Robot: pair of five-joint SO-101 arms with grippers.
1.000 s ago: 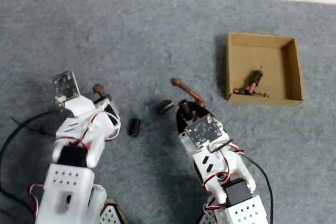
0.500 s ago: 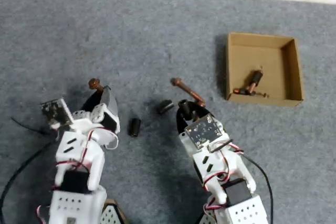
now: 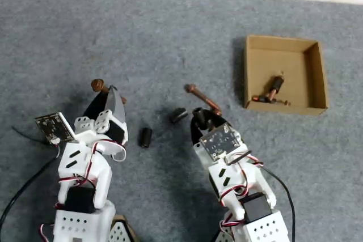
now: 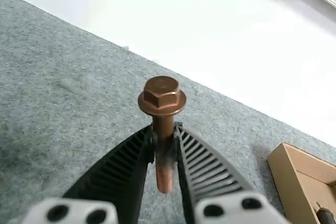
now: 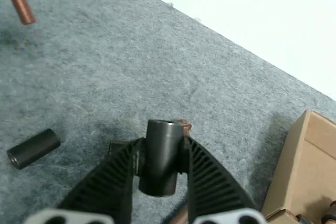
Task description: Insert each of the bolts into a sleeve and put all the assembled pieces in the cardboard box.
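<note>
Clerk: Entry 1, left gripper [image 4: 164,129]. Condition?

Checker: Fingers narrow, clamped on the shank of a copper bolt [image 4: 161,98]. The hex head stands clear past the fingertips, and the shank's plain end shows between the fingers. Location: left part of the grey table [image 3: 170,38], well apart from the cardboard box [image 3: 295,107].

Clerk: Entry 2, right gripper [image 5: 161,141].

Checker: Fingers drawn in on a black sleeve [image 5: 159,161], gripped by its sides, one open end standing past the fingertips. Location: middle of the table, between the left arm and the box.

Clerk: Entry 3, loose stock.

Checker: Two loose bolts [image 3: 203,98], one lying flat and slanted just beyond the right gripper, head at the far end, the other partly hidden under that gripper. Two spares, both on their sides. The first spare sleeve [image 3: 179,115] lies just beside the right gripper, on its left. The second spare sleeve [image 3: 146,137] lies between the two arms, apart from both.

Clerk: Entry 4, box contents.

Checker: Box open at the top, on the table's right. Inside, near its front wall, is one assembled piece [image 3: 275,85], a dark sleeve over a copper shank. Beside it lies a second copper item [image 3: 266,99], too small to tell whether it carries a sleeve.
</note>
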